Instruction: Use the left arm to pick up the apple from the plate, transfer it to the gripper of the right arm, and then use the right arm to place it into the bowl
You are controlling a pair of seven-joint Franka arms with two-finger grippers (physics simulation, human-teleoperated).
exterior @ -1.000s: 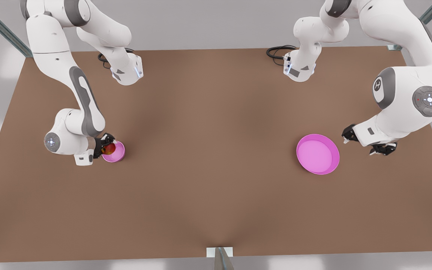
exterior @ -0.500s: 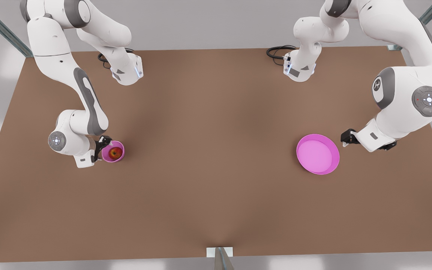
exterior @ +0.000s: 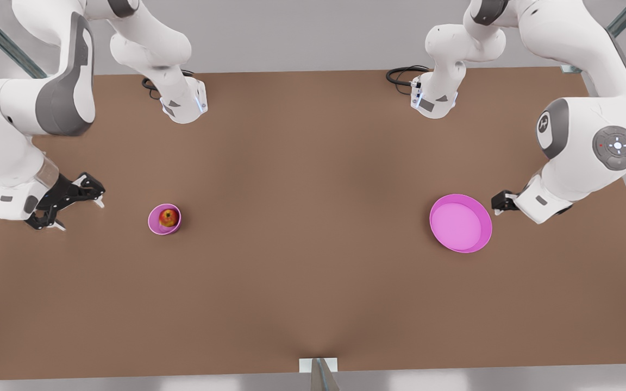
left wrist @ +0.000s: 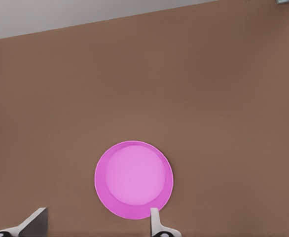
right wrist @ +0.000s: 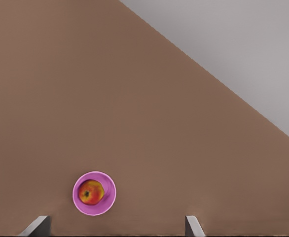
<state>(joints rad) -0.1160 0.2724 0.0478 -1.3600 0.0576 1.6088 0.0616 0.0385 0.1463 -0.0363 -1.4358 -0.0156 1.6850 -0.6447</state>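
Observation:
The red apple point(exterior: 168, 218) point(right wrist: 90, 192) rests inside the small pink bowl point(exterior: 155, 225) point(right wrist: 107, 200) on the front view's left. Clear of the bowl, farther left, my right gripper point(exterior: 80, 216) point(right wrist: 115, 227) is open and holds nothing. The wide pink plate point(exterior: 459, 222) point(left wrist: 133, 178) lies empty on the front view's right. Just off the plate's right rim hovers my left gripper point(exterior: 500, 202) point(left wrist: 95, 222), open, with nothing between its fingers.
Both dishes sit on a brown table point(exterior: 302, 217). The two arm bases point(exterior: 182, 106) point(exterior: 432, 100) stand at its far edge with black cables beside them. A small metal bracket point(exterior: 318, 366) sits at the middle of the near edge.
My right gripper opened and let the apple drop into the bowl, then rose and pulled away toward the front view's left. The left gripper shifted only slightly beside the plate.

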